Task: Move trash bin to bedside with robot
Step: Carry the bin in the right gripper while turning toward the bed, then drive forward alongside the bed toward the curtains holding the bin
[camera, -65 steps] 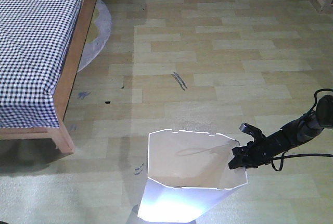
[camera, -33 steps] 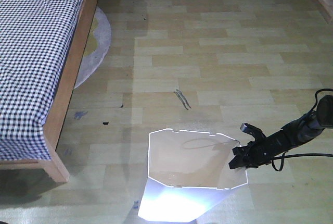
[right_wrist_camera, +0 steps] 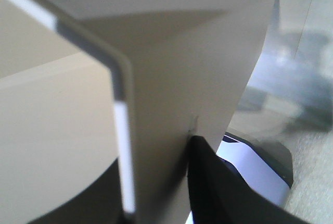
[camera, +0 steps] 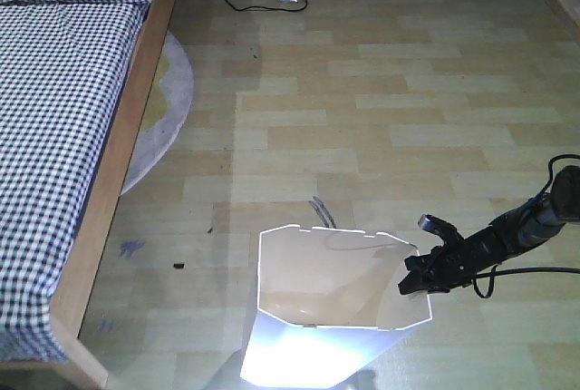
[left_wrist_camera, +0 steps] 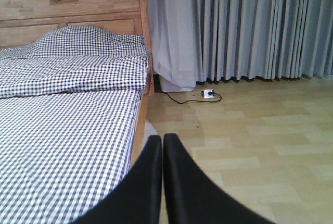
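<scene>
Pinching the trash bin (camera: 313, 283) at its right rim corner: the right gripper (camera: 417, 279) has its jaws clamped on the thin wall, and the right wrist view shows one finger (right_wrist_camera: 208, 182) flat on the outside. The bin stands over the wood floor (camera: 408, 118), right of the bed (camera: 54, 136) and apart from its side rail. It's likely light, flexy and slick, so the wall may bow or slip. Corner creases look stiffest, so grip deep there. The left gripper (left_wrist_camera: 162, 146) has its jaws closed together, empty.
</scene>
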Robot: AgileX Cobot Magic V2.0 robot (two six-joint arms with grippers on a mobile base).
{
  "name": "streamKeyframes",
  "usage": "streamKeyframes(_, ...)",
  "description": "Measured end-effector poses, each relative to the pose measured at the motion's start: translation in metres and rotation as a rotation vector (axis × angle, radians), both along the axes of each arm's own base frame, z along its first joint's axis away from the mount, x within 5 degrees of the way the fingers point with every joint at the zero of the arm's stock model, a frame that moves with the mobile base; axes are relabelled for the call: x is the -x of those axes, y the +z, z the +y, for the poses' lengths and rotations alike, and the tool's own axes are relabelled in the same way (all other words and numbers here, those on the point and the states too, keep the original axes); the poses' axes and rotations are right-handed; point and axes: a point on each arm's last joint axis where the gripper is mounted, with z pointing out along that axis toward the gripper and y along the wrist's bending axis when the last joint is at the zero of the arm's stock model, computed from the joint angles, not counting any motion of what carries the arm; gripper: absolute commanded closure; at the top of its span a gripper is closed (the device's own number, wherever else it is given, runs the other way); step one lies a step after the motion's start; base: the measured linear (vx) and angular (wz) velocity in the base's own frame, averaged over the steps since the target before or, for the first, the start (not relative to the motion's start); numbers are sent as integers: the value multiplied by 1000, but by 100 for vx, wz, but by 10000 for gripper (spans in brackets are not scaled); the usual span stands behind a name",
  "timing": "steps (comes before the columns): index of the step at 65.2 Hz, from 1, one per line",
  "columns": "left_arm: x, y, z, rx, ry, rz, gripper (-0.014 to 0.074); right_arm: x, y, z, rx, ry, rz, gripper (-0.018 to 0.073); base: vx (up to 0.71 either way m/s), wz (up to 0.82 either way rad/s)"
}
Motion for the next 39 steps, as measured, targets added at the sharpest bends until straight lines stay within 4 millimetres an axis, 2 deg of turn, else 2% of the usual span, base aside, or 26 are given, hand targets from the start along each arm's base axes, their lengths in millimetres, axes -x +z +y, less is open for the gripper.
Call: streamKeyframes(39,0,0,0,0,0,0,603,0,0,0,1,0,0,564,42,-3)
